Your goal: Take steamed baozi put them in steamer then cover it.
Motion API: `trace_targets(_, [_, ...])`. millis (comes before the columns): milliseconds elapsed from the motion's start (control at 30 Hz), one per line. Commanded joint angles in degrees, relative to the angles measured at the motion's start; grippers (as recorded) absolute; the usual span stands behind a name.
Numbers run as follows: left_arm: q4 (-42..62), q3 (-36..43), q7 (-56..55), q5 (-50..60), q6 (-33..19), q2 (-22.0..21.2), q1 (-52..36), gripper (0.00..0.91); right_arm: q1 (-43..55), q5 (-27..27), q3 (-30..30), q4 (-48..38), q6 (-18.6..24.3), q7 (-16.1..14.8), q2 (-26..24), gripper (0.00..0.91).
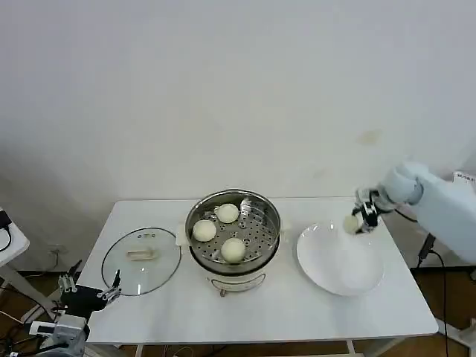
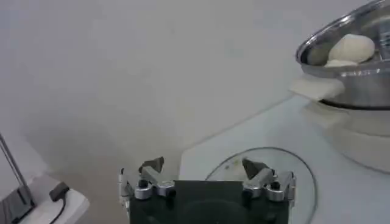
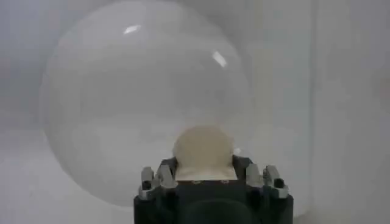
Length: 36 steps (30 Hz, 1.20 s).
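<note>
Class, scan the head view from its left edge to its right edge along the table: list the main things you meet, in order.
Left tool, open, at the table's near-left corner → glass lid → steamer with three baozi inside → white plate → right tool, shut on the fourth baozi.

White table [image 1: 297, 312]; on it, from robot's left to right: glass cover [image 1: 141, 261] lying flat; steamer [image 1: 233, 229] on its white base in the middle; white plate [image 1: 340, 259].

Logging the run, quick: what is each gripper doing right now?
Left gripper: open, empty, beside the cover.
Right gripper: shut on a baozi above the plate.
</note>
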Motion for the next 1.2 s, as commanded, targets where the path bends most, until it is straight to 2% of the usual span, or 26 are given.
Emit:
trace_targets(33, [0.05, -0.01, 0.03, 0.01, 0.07, 0.13, 0.00, 0.907, 21.98, 14.77, -16.16, 9.06, -5.81, 2.01, 9.45, 0.635])
trace_targets(367, [-0.27, -0.43, 0.02, 0.12, -0.01, -0.99, 0.24, 0.907, 21.57, 23.71, -19.98, 11.01, -13.81, 7.59, 21.22, 0.635])
trace_targets(600, [-0.22, -0.49, 0.03, 0.17, 0.02, -1.51, -0.15, 0.907, 20.18, 26.19, -21.25, 9.88, -17.28, 10.44, 25.48, 0.645])
trace_targets(867, [0.70, -0.51, -0.01, 0.21, -0.24, -1.63, -0.52, 0.907, 16.94, 25.99, -21.43, 7.78, -19.68, 12.14, 26.78, 0.645])
trace_targets(1200, [1.45, -0.78, 0.00, 0.14, -0.43, -1.22, -0.67, 0.907, 13.37, 23.72, -21.39, 5.99, -20.02, 11.75, 26.09, 0.635])
